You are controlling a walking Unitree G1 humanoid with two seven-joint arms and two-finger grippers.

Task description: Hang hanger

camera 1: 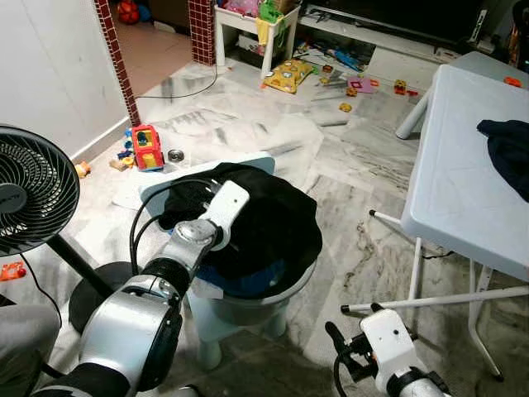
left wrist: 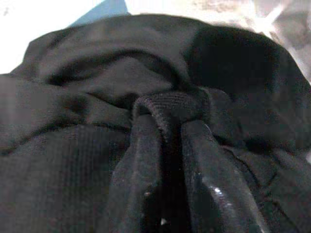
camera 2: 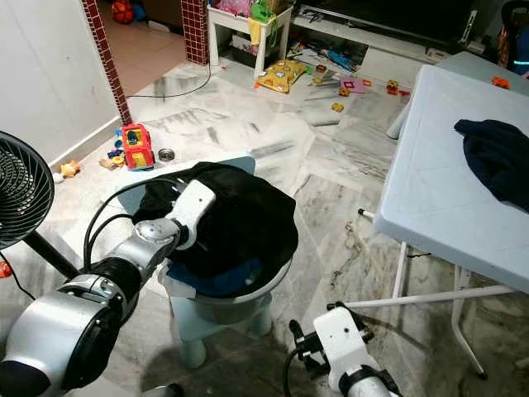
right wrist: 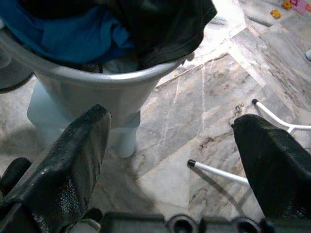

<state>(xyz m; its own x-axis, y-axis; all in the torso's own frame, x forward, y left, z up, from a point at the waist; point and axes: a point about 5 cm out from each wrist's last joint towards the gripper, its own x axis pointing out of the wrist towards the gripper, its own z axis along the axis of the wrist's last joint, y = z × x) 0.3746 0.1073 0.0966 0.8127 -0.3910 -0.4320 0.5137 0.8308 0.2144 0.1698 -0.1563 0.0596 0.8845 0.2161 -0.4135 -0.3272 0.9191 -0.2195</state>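
My left gripper over the grey laundry basket, jaws clenched on a fold of black garment, right gripper low near the floor, jaws spread wide, white worktop to the right

Black garment (rumpled) draped over the grey basket.

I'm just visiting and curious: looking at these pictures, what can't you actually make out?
- Hanger: I cannot find one.
- Left tool is pinching a fold of the black garment; the wrist view is too close to tell which part.
- Basin: its lower contents are buried under the clothes.
- Dark cloth on the white table is cut off by the frame edge.
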